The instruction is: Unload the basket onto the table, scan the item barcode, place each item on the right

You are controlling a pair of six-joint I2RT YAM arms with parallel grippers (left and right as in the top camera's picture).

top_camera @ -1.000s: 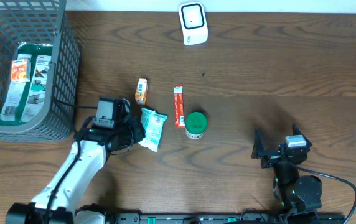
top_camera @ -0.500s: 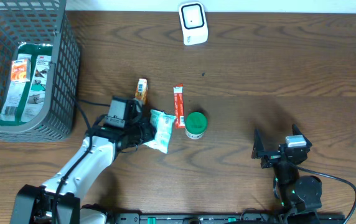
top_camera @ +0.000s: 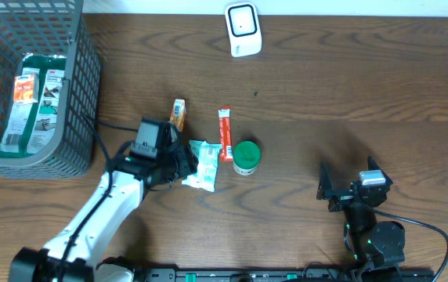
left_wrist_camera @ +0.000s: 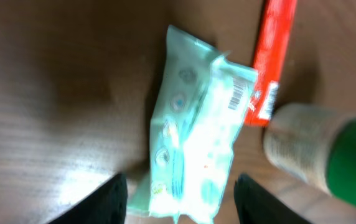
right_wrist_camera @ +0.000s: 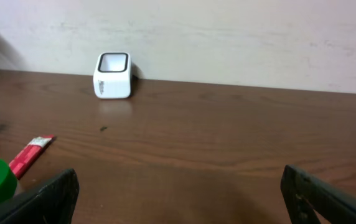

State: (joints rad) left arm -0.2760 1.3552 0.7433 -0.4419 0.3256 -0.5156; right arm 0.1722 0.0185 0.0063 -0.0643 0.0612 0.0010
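A pale green packet lies flat on the table, its barcode facing up near the red stick. My left gripper stands open over the packet's near end. In the left wrist view the left gripper has a dark finger on each side of the packet, with a gap on both sides. The white scanner stands at the table's far edge and also shows in the right wrist view as the scanner. My right gripper rests open at the front right, nothing between its fingers.
A red stick pack and a green-lidded jar sit just right of the packet. A small orange packet lies behind the left gripper. A grey wire basket holding boxed goods stands at the far left.
The left gripper slid the pale green packet to the right, close to the red stick, and its jaws have opened off it. The right arm has not moved.
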